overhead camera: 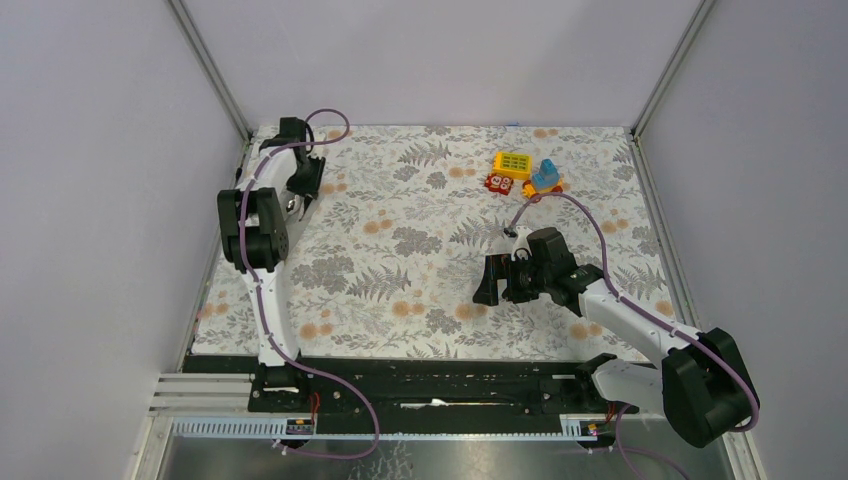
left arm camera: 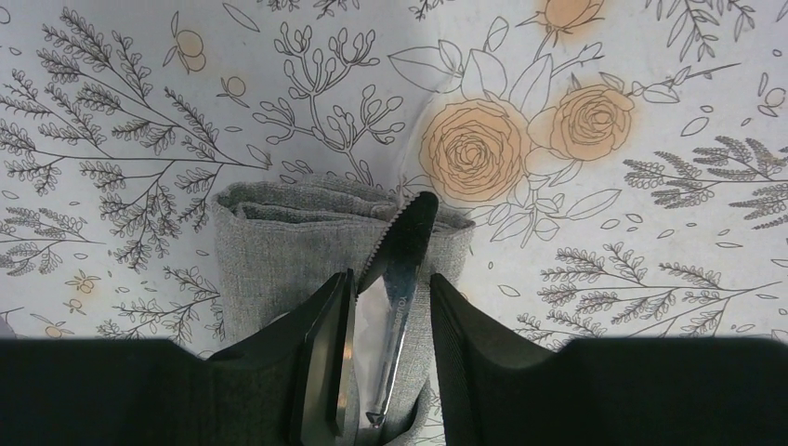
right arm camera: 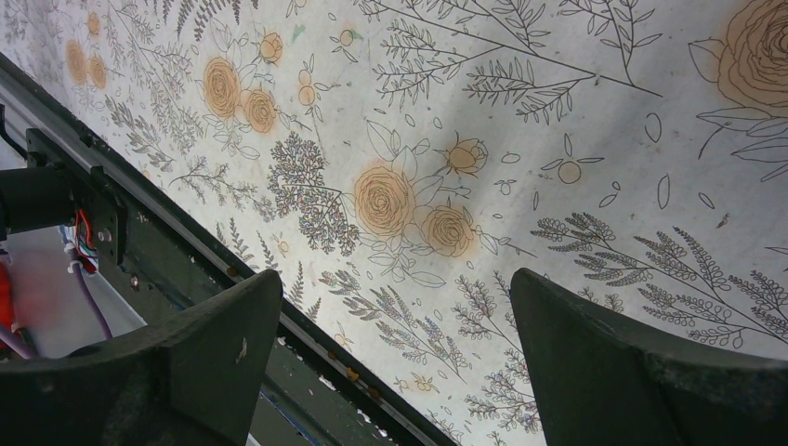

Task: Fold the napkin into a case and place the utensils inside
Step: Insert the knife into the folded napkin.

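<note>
The folded grey napkin [left arm camera: 279, 251] lies on the floral tablecloth [left arm camera: 604, 279] in the left wrist view. A shiny knife [left arm camera: 401, 251] with a serrated edge rests on it, its tip just past the napkin's far edge. My left gripper [left arm camera: 391, 276] straddles the knife. The left finger touches the blade, and grey cloth shows between the blade and the right finger. A second shiny strip [left arm camera: 342, 353] lies along the left finger; I cannot tell what it is. From above, the left gripper [overhead camera: 303, 190] hides only part of the napkin. My right gripper [overhead camera: 490, 280] [right arm camera: 395, 277] hangs wide open and empty.
Colourful toy blocks, yellow [overhead camera: 512, 163], blue [overhead camera: 546, 175] and red [overhead camera: 497, 182], sit at the back right. The black front rail [overhead camera: 430, 375] [right arm camera: 186, 260] runs along the near edge, just below the right gripper. White walls enclose the table.
</note>
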Robot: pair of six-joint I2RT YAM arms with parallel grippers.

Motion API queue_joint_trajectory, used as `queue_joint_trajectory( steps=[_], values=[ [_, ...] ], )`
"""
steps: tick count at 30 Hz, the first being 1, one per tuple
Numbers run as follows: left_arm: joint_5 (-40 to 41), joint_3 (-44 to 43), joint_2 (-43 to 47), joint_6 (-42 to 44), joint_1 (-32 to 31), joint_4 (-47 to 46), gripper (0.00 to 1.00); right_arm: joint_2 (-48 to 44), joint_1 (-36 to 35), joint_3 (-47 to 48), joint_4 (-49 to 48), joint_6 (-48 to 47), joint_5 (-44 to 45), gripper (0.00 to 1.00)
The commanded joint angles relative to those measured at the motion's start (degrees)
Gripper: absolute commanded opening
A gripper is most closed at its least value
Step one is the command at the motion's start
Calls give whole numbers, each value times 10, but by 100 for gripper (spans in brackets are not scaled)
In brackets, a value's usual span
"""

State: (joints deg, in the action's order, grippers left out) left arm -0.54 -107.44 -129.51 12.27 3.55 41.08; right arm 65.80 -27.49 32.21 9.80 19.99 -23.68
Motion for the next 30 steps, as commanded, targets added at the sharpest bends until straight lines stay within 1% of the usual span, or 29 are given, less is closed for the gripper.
queue_joint_trajectory(
  steps=[1,8,13,18,23,30],
  values=[
    [-20,-26,-3,13,3,6,39,0,-3,3,-12,-2,-7,100],
    [-16,-25,-8,14,5,13,38,-1,-3,2,-12,-2,-8,100],
    [-12,-33,-21,11,7,18,40,-2,-2,1,-12,-2,-8,100],
    [-15,-38,-25,13,7,19,40,-2,-3,1,-12,-2,-8,100],
    [-18,-38,-20,12,7,22,35,-2,-2,2,-13,-2,-8,100],
    [-9,-16,18,13,7,17,30,-2,-3,1,-13,-3,-10,100]
  ],
)
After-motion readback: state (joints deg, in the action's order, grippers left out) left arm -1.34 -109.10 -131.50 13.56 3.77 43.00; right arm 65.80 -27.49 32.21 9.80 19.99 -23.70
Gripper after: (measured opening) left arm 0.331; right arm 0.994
